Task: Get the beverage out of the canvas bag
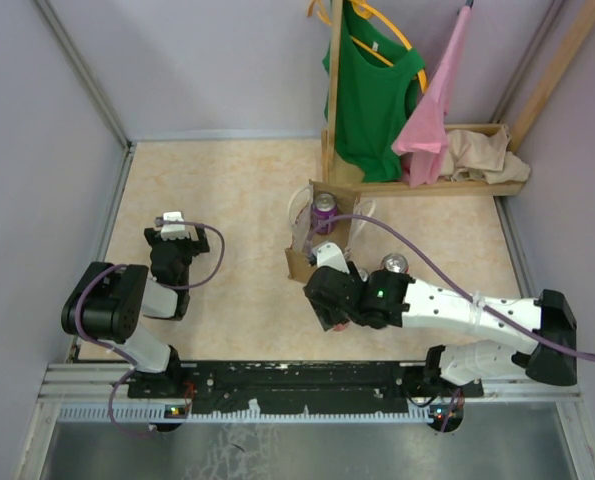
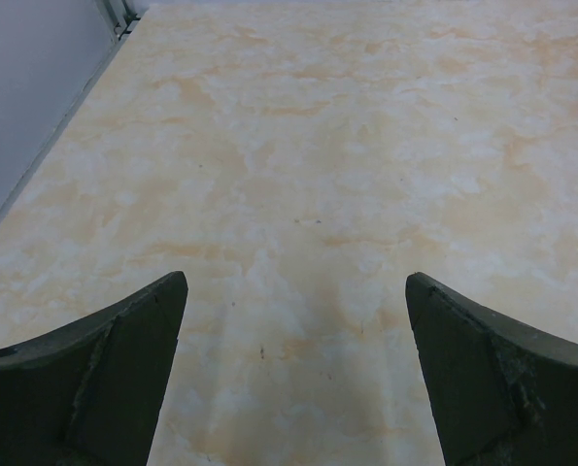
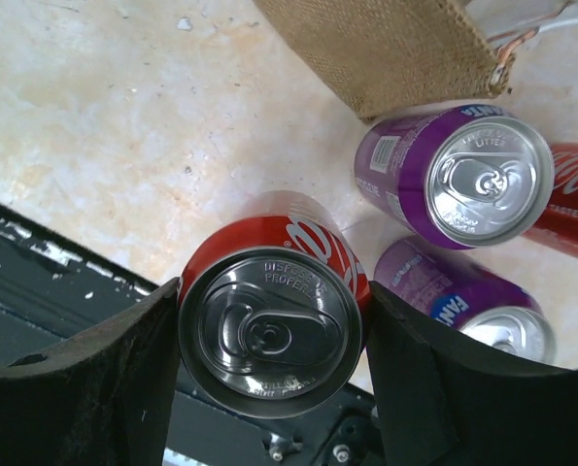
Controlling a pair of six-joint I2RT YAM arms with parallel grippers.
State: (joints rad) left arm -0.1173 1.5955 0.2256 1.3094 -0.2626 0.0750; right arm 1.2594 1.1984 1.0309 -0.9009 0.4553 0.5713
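The marbled table (image 1: 227, 190) fills the middle of the top view. At mid-frame the canvas bag (image 1: 297, 262) stands upright with a purple can (image 1: 324, 212) inside. Just below it, the right gripper (image 3: 274, 330) is clamped on a red can (image 3: 264, 345) outside the bag. At the left of the frame, the left gripper (image 2: 293, 374) is spread wide and holds nothing.

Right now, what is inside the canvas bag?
One purple can stands upright inside the canvas bag. The near part of its interior is covered by the right arm and cable, so more cans there cannot be excluded. The right gripper holds a red can outside it.
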